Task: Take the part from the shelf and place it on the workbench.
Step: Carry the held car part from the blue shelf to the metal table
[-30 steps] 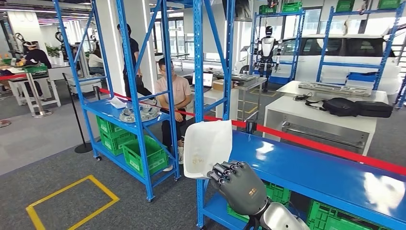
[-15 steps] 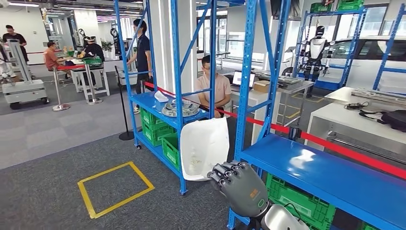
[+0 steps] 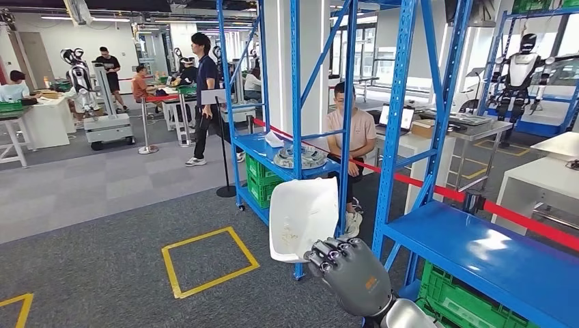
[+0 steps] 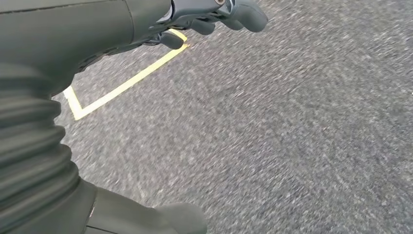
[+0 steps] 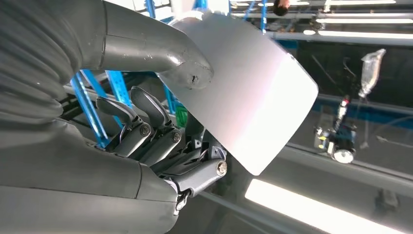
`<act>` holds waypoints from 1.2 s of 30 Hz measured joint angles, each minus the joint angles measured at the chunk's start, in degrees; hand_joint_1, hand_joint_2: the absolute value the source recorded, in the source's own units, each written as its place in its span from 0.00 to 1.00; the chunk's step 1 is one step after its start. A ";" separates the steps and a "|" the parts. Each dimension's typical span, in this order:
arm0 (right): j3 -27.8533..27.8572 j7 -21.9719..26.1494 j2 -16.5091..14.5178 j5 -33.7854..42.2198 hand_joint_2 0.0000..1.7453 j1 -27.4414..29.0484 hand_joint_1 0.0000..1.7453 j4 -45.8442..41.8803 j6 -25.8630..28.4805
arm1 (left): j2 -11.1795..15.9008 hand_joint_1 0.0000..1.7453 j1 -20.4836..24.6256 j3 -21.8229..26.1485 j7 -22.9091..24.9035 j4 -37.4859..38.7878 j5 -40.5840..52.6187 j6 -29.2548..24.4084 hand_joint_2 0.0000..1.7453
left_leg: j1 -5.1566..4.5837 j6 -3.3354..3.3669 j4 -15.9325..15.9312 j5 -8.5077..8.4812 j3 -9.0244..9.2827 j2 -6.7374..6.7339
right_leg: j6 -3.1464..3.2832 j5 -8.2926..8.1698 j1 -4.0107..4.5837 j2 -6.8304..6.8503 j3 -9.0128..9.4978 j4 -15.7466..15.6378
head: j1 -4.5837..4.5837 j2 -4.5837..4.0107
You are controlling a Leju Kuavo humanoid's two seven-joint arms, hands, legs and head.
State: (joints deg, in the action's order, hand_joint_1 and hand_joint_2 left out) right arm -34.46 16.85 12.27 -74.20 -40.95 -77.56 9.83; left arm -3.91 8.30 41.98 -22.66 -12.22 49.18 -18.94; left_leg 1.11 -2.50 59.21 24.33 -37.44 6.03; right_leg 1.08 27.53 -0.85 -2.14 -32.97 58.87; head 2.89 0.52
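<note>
Compared with a second ago, the whole head view has swung sideways: the robot is turning, so the camera moved, not the shelves. The right hand still grasps the white part, upright just above its fingers, the thumb pressed on its face. The part is off the shelf and being carried; no workbench is identifiable yet. The left hand hangs over grey carpet, released, holding nothing. Beyond the part, a blue shelf holds green crates; their contents are too distant to tell.
</note>
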 joint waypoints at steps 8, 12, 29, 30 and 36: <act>0.94 -0.35 0.10 -1.18 1.00 0.13 1.00 -2.35 -1.10 | 0.09 0.00 0.22 0.02 0.00 -0.02 0.13 0.03 1.00 | -0.30 -0.38 9.12 3.21 -3.24 -6.81 | 0.82 0.31 0.38 6.26 0.41 -0.24 | 0.32 0.00; 1.33 0.45 0.22 -1.03 1.00 -0.12 1.00 -3.38 -1.51 | 0.39 0.00 0.39 0.04 0.14 -0.05 0.13 0.01 1.00 | -1.30 1.05 -0.62 0.81 1.99 -9.74 | -0.13 0.85 0.96 8.55 0.67 -0.06 | 0.61 0.00; 1.39 1.22 0.13 -0.10 1.00 -0.58 1.00 -4.40 -2.30 | 0.79 0.00 -0.39 0.52 0.98 -0.06 1.58 -0.27 1.00 | -0.13 0.76 -0.90 -0.32 1.09 1.94 | -0.67 -0.22 0.26 -0.98 -0.58 0.34 | 1.65 0.02; 1.39 1.21 -0.04 -0.10 1.00 -0.61 1.00 -4.46 -2.34 | 0.81 0.00 -0.56 0.52 0.99 -0.04 1.76 -0.27 1.00 | -0.16 0.45 -0.71 -0.18 0.82 1.18 | -0.28 -0.38 0.27 -0.29 -0.45 0.09 | 1.63 0.02; 1.39 1.23 -0.26 -0.13 1.00 0.12 1.00 -4.92 -2.38 | 0.81 0.00 -0.70 0.51 1.02 0.02 2.26 -0.27 1.00 | -0.46 -0.38 15.49 6.96 -6.76 -5.53 | 1.01 -0.46 0.56 4.44 -0.16 -0.43 | 3.15 0.02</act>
State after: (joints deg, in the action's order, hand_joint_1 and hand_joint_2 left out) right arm -33.07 18.08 12.00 -74.32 -40.84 -82.48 7.45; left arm -3.09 7.60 42.49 -21.64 -12.20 51.43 -19.21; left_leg 0.66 -2.88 74.71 31.29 -44.20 0.51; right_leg 2.08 27.07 -0.29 2.30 -33.13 58.44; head 6.04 0.55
